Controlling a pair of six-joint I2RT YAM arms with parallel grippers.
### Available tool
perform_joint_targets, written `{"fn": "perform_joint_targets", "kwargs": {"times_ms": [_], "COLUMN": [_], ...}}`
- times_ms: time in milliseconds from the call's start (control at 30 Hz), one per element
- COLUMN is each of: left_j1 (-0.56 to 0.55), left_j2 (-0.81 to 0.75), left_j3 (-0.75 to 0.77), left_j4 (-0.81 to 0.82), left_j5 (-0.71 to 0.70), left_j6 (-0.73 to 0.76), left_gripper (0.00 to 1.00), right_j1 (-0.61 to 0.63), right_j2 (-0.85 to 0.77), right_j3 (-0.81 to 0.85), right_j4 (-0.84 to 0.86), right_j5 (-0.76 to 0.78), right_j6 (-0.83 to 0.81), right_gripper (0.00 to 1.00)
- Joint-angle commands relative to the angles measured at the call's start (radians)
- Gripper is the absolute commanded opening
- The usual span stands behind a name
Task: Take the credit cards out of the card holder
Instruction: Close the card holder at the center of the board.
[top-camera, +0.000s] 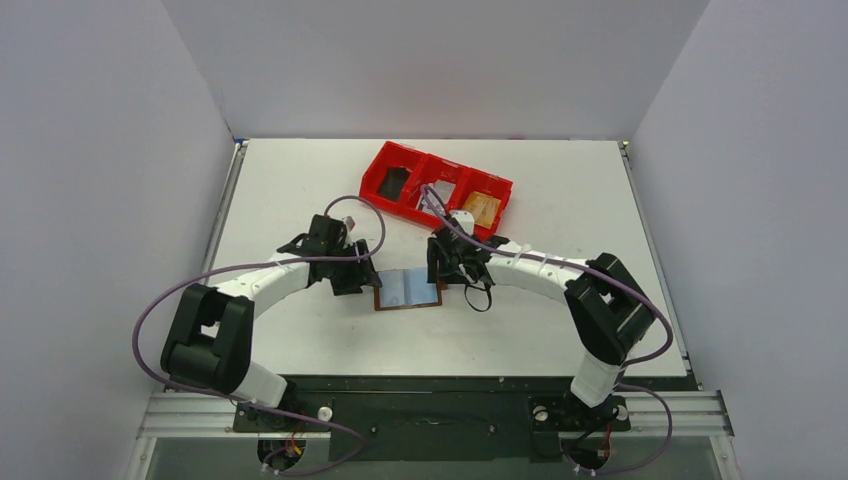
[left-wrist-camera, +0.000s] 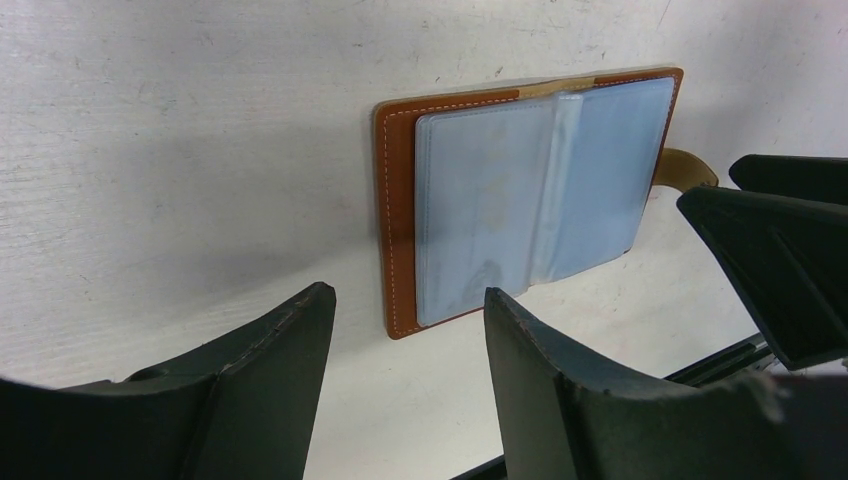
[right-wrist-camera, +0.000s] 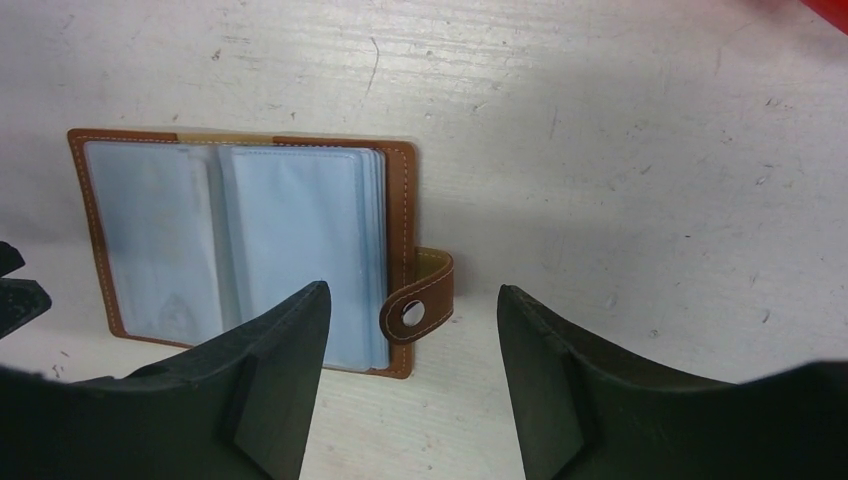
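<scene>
table (top-camera: 300, 340): open card holder (top-camera: 407, 290); red tray (top-camera: 374, 182) holds tan-gold card (top-camera: 482, 209).

I work over a white tabletop (top-camera: 290, 180), scuffed and scratched when seen up close. Plain pale grey walls (top-camera: 430, 60) close in its left, far and right edges. An aluminium rail (top-camera: 200, 412) runs along its near edge. The light is even, with soft shadows.

A robot lab's test cell. Plain grey walls (top-camera: 100, 180) box in the scuffed white table (top-camera: 290, 180) to the left, right and beyond the left pincer (top-camera: 347, 278) and right pincer (top-camera: 447, 272). Behind them, the left arm (top-camera: 262, 283) and right arm (top-camera: 540, 270) are bolted to a metal rail (top-camera: 430, 412), with purple cables (top-camera: 148, 312) looping loose.
</scene>
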Motion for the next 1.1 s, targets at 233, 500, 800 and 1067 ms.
{"fn": "perform_joint_targets", "kwargs": {"times_ms": [233, 500, 800, 1067], "left_j1": [-0.016, -0.023, -0.024, -0.024], "left_j2": [0.03, 0.037, 0.03, 0.014], "left_j3": [0.003, -0.002, -0.002, -0.01], "left_j4": [0.056, 0.06, 0.054, 0.043], "left_j5": [0.005, -0.002, -0.012, -0.028], "left_j6": [-0.012, -0.017, -0.021, -0.024], "left_gripper": [0.54, 0.51, 0.48, 0.42], "right_j1": [-0.001, -0.003, -0.006, -0.01], "right_j2": [0.054, 0.011, -0.061, -0.146], "right_j3": [0.038, 0.035, 0.032, 0.043], "right_j4": [0.002, -0.013, -0.047, -0.086], "right_j5": [0.043, 0.092, 0.122, 0.13], "right_j6": [-0.002, 0.009, 0.008, -0.004], "right_gripper": [0.41, 0.04, 0.0, 0.0]}}
